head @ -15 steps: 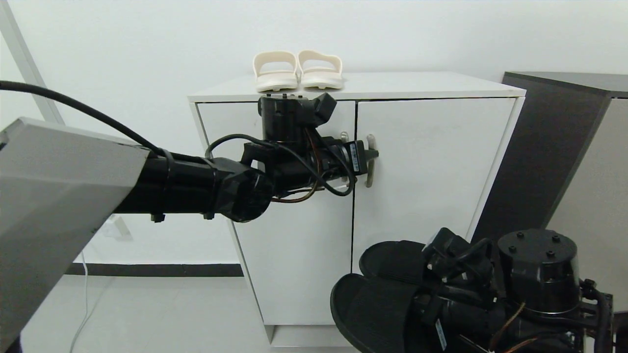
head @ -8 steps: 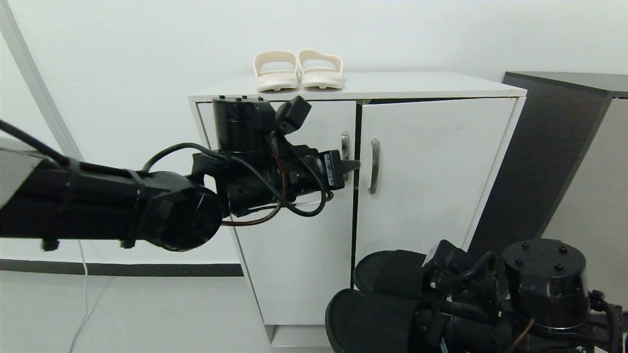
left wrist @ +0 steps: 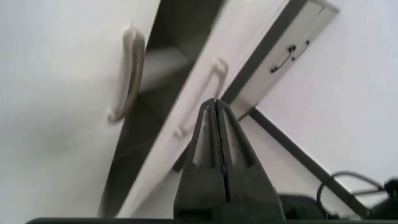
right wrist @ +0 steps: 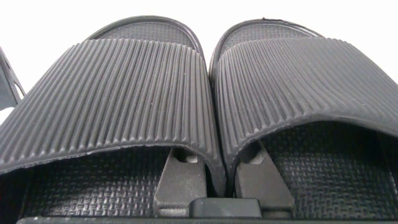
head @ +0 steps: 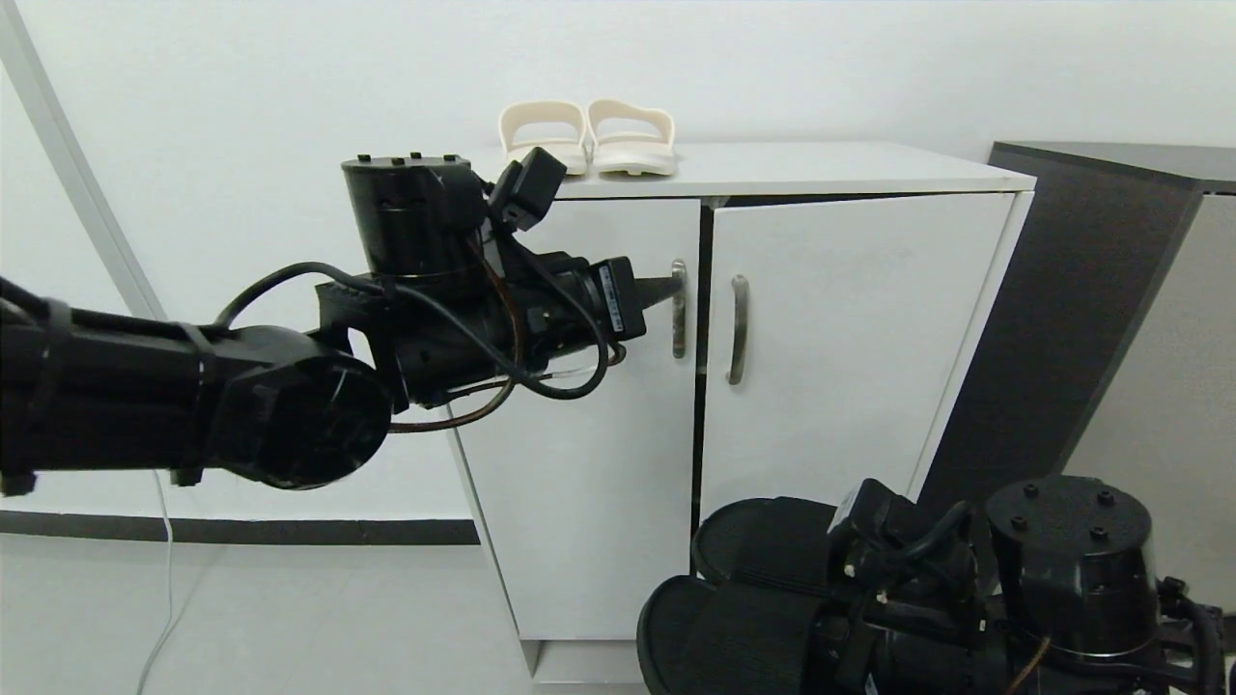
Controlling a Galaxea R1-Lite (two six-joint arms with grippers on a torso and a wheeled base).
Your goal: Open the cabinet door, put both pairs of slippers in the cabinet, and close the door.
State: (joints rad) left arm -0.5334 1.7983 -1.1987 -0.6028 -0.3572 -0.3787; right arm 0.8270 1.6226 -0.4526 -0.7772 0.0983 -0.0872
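—White cabinet (head: 821, 164): how are the doors?
—Right door (head: 850, 328) is a little ajar. I see a dark gap along its top edge and betw. it and the left door (head: 579, 483). Left door lies flat in the cabinet front.
—And the slippers?
—Cream slippers (head: 586, 138) stand side by side on the cabinet top, above the left door. Black slippers (head: 744, 579) are outside, low in front of the cabinet, before the bottom of the right door. The right gripper (right wrist: 221, 186) carries them.
—How does it hold them?
—One of its fingers (right wrist: 180, 183) goes under each strap, and the two pinch the inner side walls of both slippers together, so the pair hangs as one.
—Left gripper (head: 661, 288)?
—In front of the cabinet at handle height, pointing at the doors. Its fingers are pressed together w/ nothing betw. them. From the head view the tip lies over the left door's handle (head: 679, 309); touching or not, I cannot tell. The right door's handle (head: 738, 328) is just beside, nothing on it.
—Anything else near?
—Dark grey unit (head: 1091, 290), just beside the cabinet's right side.
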